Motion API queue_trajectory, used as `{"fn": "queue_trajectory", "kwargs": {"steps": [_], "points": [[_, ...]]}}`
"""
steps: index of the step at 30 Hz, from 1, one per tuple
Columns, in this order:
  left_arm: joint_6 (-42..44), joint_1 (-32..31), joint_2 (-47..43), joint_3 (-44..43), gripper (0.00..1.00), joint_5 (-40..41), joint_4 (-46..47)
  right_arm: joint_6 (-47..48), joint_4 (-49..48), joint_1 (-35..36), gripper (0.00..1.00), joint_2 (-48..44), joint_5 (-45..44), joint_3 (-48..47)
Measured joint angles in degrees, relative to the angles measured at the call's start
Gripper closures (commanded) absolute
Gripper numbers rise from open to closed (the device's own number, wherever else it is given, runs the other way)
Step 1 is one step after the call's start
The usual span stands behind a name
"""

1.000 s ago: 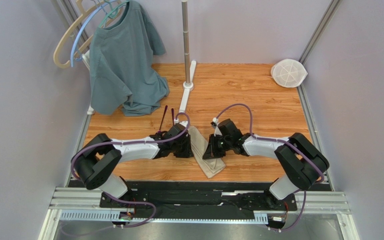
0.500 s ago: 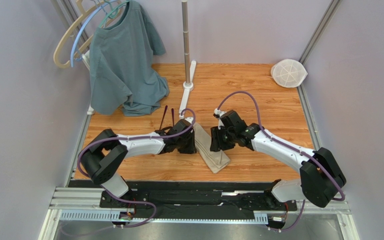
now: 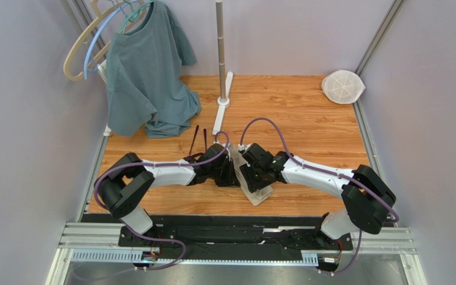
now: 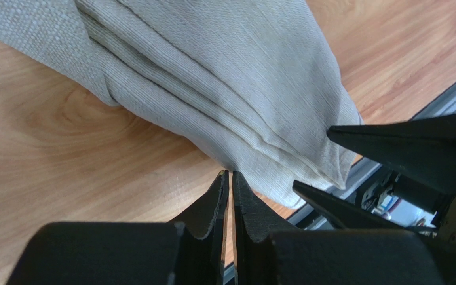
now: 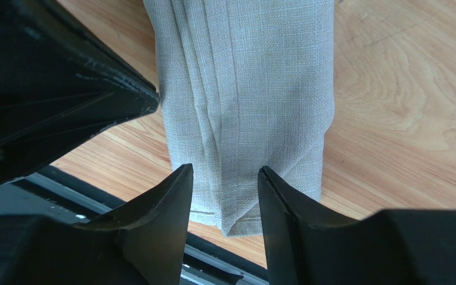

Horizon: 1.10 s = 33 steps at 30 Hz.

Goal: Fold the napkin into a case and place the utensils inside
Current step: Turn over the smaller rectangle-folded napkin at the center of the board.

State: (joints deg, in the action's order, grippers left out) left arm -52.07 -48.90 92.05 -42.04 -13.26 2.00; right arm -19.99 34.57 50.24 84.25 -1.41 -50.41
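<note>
From above, the folded napkin (image 3: 261,195) lies between left pincer (image 3: 230,172) and right pincer (image 3: 250,176). Left wrist: nearly closed at the soft layered edge, grip unclear. Right wrist: open, straddling the limp end; I'd pinch every layer there.

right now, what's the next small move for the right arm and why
Probably lower the open right gripper onto the folded napkin and pinch its top layer. Its jaws stand open over the near end, while the left gripper seems to pinch the side edge.
</note>
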Motion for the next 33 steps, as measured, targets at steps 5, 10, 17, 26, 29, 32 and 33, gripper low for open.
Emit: {"fn": "queue_trajectory", "kwargs": {"steps": [5,10,17,26,29,32,33], "points": [[-1.9,0.2,2.4,0.2,0.88,0.3,1.5,0.4,1.5,2.7,0.52,2.7,-5.2,-0.9],[-3.1,0.3,2.6,0.9,0.90,0.5,3.0,0.6,1.8,3.8,0.53,4.9,-8.1,-1.4],[-3.3,0.3,-1.8,3.5,0.86,0.2,3.4,0.4,1.8,5.0,0.78,6.7,-10.6,-1.9],[-4.1,1.4,-2.8,1.0,0.89,0.2,3.8,0.2,2.1,5.0,1.00,6.4,-11.7,-2.1],[-4.1,1.8,1.0,0.5,0.94,0.5,3.9,0.0,2.5,5.0,1.00,6.3,-11.6,-2.5],[-4.1,2.1,3.7,0.5,0.98,0.7,3.9,-0.3,3.3,5.0,1.00,5.5,-11.5,-2.8],[-4.1,2.1,3.7,0.5,0.98,1.0,4.1,-0.4,3.5,5.0,1.00,5.0,-11.3,-3.1]]}}
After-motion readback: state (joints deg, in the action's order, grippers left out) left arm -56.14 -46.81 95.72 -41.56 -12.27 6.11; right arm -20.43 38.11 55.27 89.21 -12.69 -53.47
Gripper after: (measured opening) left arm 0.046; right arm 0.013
